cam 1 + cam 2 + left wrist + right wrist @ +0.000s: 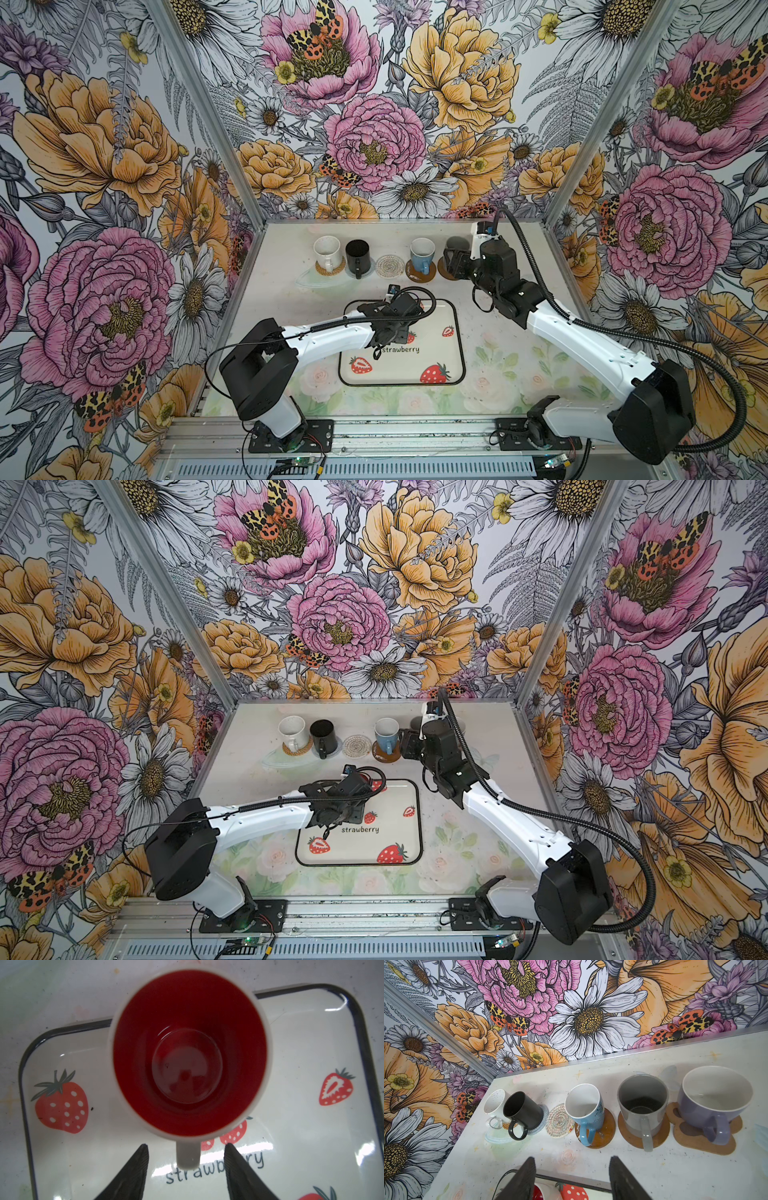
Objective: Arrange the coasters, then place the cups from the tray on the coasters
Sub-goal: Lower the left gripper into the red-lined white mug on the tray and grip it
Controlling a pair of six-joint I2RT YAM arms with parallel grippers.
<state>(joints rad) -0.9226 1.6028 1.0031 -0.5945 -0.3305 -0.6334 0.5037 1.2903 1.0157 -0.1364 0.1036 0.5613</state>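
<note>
I have the left arm (328,338) reaching from its base at the lower left of both top views toward the centre. Its forearm is nearly level and the wrist is bent, so the left gripper (186,1147) points down with its black fingers (135,1174) parted. The right arm (582,345) stretches from the lower right up to the middle right. There the right gripper (572,1159) turns toward the left of the frame, jaws standing apart.

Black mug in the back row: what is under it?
The black mug stands on a pale blue-grey woven coaster. Only a crescent of it shows beside the mug's base. The rest is covered, so I cannot tell how well the mug is centred.
</note>
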